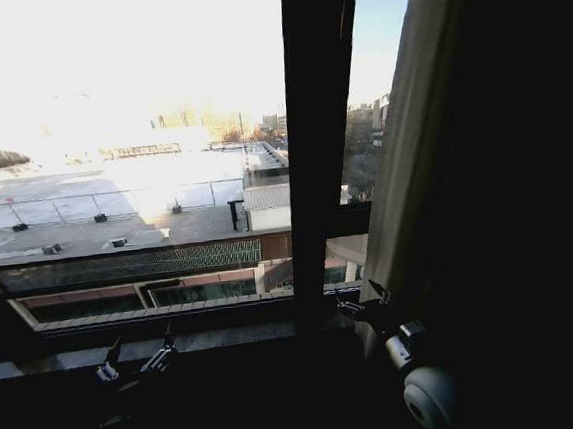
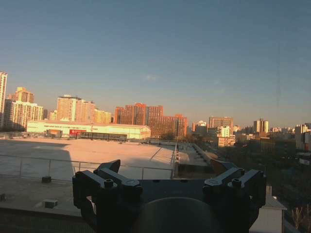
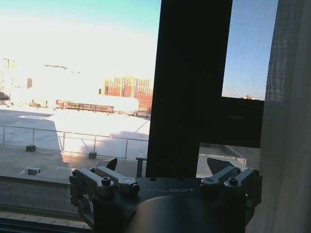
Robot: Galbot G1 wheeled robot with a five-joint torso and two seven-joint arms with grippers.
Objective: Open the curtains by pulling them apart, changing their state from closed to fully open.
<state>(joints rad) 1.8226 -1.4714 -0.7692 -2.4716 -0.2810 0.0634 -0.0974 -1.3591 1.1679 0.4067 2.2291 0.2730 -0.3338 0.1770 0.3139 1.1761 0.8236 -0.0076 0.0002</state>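
Observation:
A sheer cream curtain (image 1: 413, 163) hangs bunched in pleats at the right side of the window, beyond the dark vertical frame bar (image 1: 324, 121). My right gripper (image 1: 362, 300) is low by the sill, just left of the curtain's bottom edge. In the right wrist view this gripper (image 3: 163, 162) is open with nothing between its fingers, and the curtain (image 3: 286, 121) hangs beside it. My left gripper (image 1: 140, 342) is low at the left of the sill, facing bare glass. In the left wrist view it (image 2: 165, 165) is open and holds nothing.
The window sill (image 1: 206, 327) runs across in front of both grippers. The glass left of the frame bar is uncovered, showing rooftops and city. The room to the right of the curtain is dark.

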